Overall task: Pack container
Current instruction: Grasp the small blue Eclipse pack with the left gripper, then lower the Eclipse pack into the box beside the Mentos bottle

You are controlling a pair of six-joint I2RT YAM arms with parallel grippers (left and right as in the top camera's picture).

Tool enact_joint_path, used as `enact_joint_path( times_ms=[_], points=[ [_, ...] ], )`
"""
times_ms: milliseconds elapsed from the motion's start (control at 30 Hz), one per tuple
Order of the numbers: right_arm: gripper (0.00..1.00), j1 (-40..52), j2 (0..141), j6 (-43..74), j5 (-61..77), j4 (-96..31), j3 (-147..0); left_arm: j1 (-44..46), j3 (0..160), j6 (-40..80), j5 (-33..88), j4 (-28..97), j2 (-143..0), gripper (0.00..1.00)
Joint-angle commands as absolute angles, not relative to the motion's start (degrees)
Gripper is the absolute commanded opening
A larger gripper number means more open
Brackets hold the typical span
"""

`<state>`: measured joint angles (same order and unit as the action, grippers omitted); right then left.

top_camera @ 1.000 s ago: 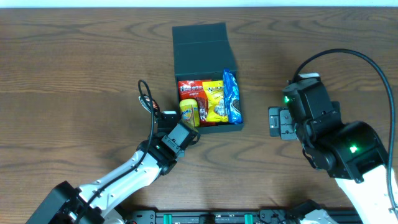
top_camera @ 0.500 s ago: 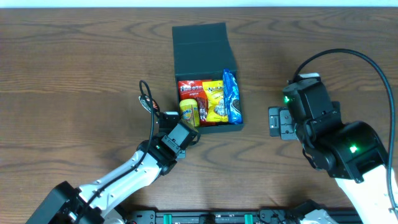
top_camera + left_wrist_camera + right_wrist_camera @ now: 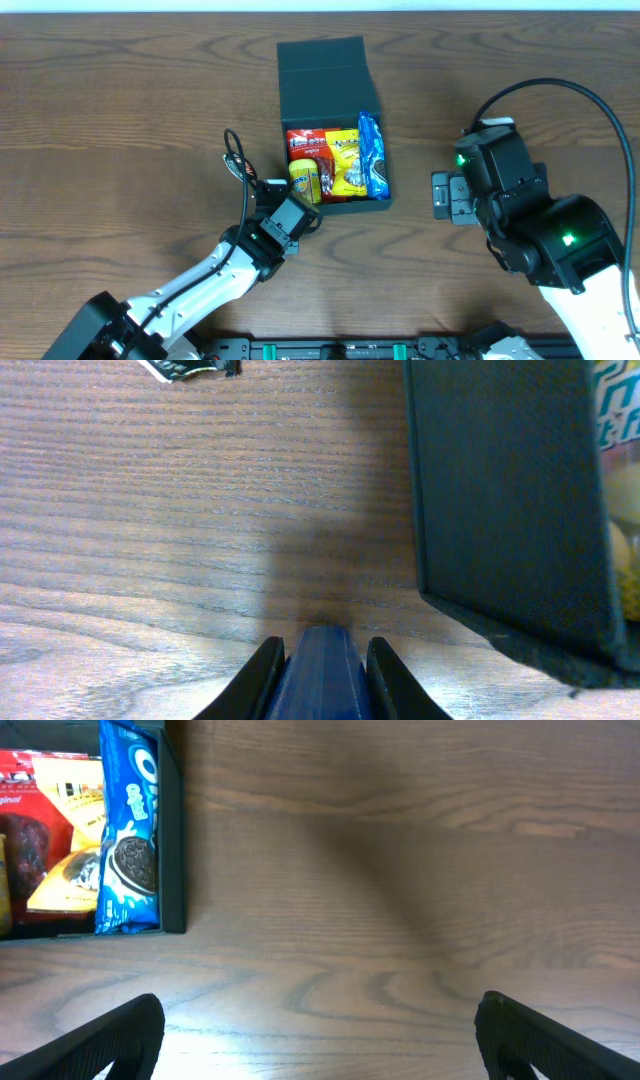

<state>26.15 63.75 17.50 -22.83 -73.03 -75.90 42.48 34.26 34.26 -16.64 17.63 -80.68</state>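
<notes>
Looking down, we see the big brown wooden surface (image 3: 120, 100). The dark green container (image 3: 322, 70) sits near its far middle, with its lid open and tipped back and snack packets (image 3: 345, 165) inside. The right fingers (image 3: 110, 1038) are wide apart and hold nothing, off to the container's right. The left fingers (image 3: 262, 670) squeeze close on a small blue thing (image 3: 320, 680) by the container's near left corner.

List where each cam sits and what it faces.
Overhead: above the brown wooden table, straight down; left arm, right arm show.
Left wrist: low, facing the dark teal square cardboard box side-on; left claw pinches a dark blue item.
Right wrist: facing the box's other side from above; right claw open.
All three share the box.
</notes>
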Motion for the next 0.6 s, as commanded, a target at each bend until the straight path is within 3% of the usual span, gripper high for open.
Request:
enact_joint_path(
  times_ms=[0,333,567],
  points=[
    [0.99,25.74,63.77,17.06,-23.79,-73.03,-75.83,42.28,33.98,32.86,-16.64,17.96,-81.19,0.06],
    [0.99,25.74,63.77,17.08,-26.48,-73.01,-75.83,42.22,56.36,32.05,-10.37,45.65,-75.2,0.06],
    [0.99,25.74,63.77,17.78,-26.79,-73.06,-75.83,39.62,80.64,22.41,5.1,58.89,-81.82,0.06]
  ],
)
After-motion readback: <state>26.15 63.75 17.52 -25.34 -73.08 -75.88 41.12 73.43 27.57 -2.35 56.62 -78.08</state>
